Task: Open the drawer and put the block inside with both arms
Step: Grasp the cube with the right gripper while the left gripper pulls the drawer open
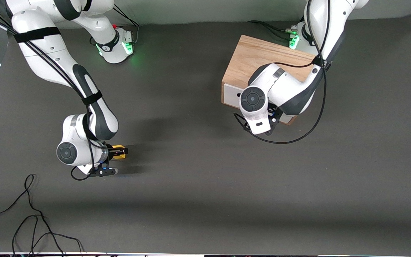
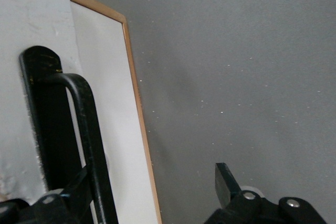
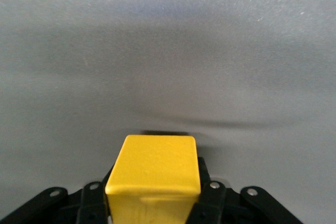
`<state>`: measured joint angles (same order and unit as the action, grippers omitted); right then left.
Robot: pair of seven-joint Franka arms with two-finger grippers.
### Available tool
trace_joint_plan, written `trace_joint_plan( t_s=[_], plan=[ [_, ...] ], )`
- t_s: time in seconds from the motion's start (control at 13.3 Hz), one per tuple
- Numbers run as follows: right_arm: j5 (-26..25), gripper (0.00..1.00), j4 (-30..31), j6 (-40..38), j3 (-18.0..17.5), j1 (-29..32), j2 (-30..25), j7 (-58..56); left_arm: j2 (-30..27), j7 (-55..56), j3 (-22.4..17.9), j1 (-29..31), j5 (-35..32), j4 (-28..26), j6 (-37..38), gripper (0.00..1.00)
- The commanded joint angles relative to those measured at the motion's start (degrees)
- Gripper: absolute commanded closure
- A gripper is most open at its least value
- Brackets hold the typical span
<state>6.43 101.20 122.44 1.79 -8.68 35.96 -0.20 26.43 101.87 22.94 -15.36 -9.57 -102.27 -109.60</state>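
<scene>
Yellow and small, the block point(image 3: 152, 174) sat gripped between the fingers of the right gripper point(image 1: 117, 152), low in the middle of the right wrist view. Its top face was level, and a thin shadow on the mat ahead of it suggested that it hung a little above the grey table mat point(image 1: 198, 185); I could not tell this for sure. In the front view this gripper was at the lower left of the frame, over bare mat toward the right arm's end of the table, well apart from the wooden box point(image 1: 259, 59). I judged that the block was held ready there until the drawer was opened.

At the left gripper point(image 2: 149, 192) the jaws stood spread. One finger point(image 2: 68, 195) was at the black bar handle point(image 2: 84, 135), at the lower left of the left wrist view; the second finger point(image 2: 226, 182) was out over the mat, touching nothing. So the handle was not yet clamped. The white drawer front point(image 1: 231, 93) looked flush with the box, so the drawer seemed shut. The box stood at the upper right of the front view, with the left arm's wrist over its front edge, probably because the pull has to come straight out from the panel.
</scene>
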Motion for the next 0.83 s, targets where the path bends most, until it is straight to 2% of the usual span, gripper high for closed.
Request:
trace_joint_plan(
  t_s=[0.0, 0.23, 0.53, 0.75],
  plan=[
    [1.04, 1.0, -3.28, -5.8, 0.41, 0.06, -4.65, -1.3, 2.31, 0.43, 0.0, -0.03, -1.51, 3.74, -2.1, 0.0],
    [1.13, 1.0, -3.99, -7.74, 1.9, 0.42, -11.24, -0.59, 4.5, 0.43, -0.7, -0.29, -2.21, 6.72, -3.78, 0.0],
    [1.04, 1.0, -4.16, -7.83, 1.99, 0.24, -19.68, -0.6, 6.96, 0.43, -0.79, -0.38, -2.12, 12.09, -3.87, 0.0],
    [1.04, 1.0, -4.51, -12.65, 2.08, 0.33, -26.45, -1.29, 8.9, 0.34, -0.79, -0.46, -2.21, 14.82, -6.32, 0.0]
  ],
)
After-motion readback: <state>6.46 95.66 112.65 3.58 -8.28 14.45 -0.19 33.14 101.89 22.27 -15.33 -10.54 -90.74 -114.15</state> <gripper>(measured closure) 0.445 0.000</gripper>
